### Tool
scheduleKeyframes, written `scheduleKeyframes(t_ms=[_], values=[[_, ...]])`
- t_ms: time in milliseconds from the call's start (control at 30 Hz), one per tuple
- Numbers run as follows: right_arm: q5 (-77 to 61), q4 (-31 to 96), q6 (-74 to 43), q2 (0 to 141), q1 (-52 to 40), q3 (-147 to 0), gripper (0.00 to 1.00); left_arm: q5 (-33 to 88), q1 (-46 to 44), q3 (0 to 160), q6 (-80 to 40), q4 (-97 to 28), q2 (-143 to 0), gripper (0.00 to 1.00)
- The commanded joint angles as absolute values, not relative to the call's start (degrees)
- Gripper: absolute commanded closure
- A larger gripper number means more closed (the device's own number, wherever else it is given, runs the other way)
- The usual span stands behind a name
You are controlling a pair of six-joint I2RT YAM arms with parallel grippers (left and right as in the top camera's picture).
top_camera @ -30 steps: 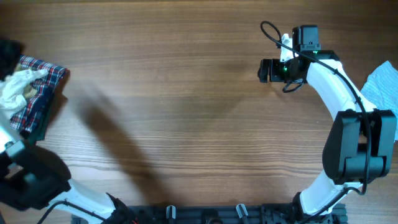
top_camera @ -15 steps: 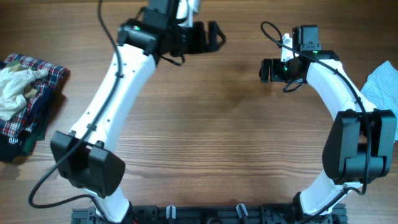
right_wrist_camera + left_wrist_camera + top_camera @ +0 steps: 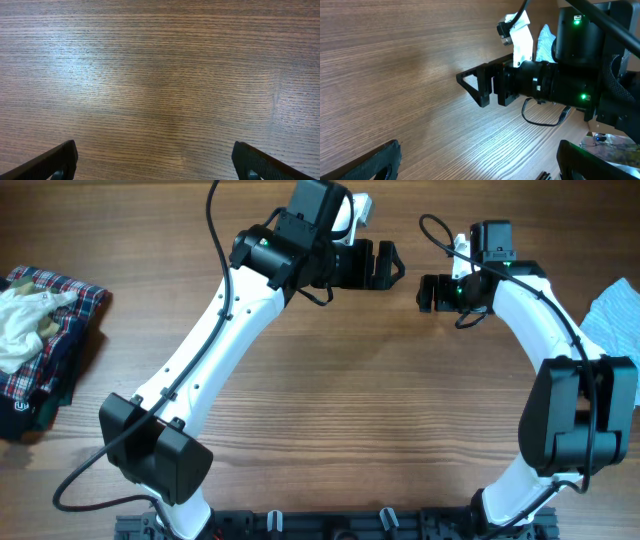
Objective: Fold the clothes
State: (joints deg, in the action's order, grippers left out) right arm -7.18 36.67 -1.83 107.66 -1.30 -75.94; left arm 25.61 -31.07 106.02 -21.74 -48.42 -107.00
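Note:
The clothes lie in two places. A cream-white shirt [image 3: 20, 330] rests crumpled on a plaid garment [image 3: 62, 320] at the table's far left edge. A pale blue cloth [image 3: 615, 312] lies at the far right edge. My left gripper [image 3: 392, 265] hangs open and empty at the top centre, far from both. It faces my right gripper [image 3: 422, 293], which is also open and empty, a short gap away. In the left wrist view my left gripper [image 3: 480, 172] looks at the right gripper [image 3: 480, 87] over bare wood. The right gripper [image 3: 160, 170] shows only wood between its fingers.
The wooden table [image 3: 350, 410] stretches between the two piles. A dark green garment [image 3: 30, 405] sits under the plaid one at the left. The right arm's white links [image 3: 545, 320] curve along the right side, and a cable [image 3: 435, 230] loops above its wrist.
My left arm swung from the left pile across to the top centre, and its gripper opened. The cream shirt stays on the plaid garment. The right arm has not moved.

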Motion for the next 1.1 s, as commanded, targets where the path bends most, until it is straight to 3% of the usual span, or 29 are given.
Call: scheduleKeyframes(t_ms=[0, 300, 600, 800, 900, 1067], values=[[-6.15, 36.49, -1.54, 106.52, -1.26, -76.38, 0.00, 26.11, -31.24, 106.08, -21.43, -48.42, -107.07, 0.00], [-6.15, 36.51, -1.52, 103.28, -1.54, -76.38, 0.00, 26.11, -31.24, 106.08, -21.43, -48.42, -107.07, 0.00], [-4.23, 36.53, 1.69, 54.22, -9.91, -76.38, 0.00, 26.11, -31.24, 106.08, -21.43, -48.42, -107.07, 0.00], [-4.19, 51.99, 8.05, 27.44, -9.91, -72.25, 0.00, 26.11, -31.24, 106.08, -21.41, -48.42, -107.07, 0.00], [-5.52, 51.27, 8.40, 14.68, -9.89, -62.52, 0.00, 26.11, -31.24, 106.08, -21.43, -48.42, -107.07, 0.00], [-7.75, 34.00, 7.20, 0.21, -9.89, -36.34, 0.00, 26.11, -31.24, 106.08, -21.43, -48.42, -107.07, 0.00]])
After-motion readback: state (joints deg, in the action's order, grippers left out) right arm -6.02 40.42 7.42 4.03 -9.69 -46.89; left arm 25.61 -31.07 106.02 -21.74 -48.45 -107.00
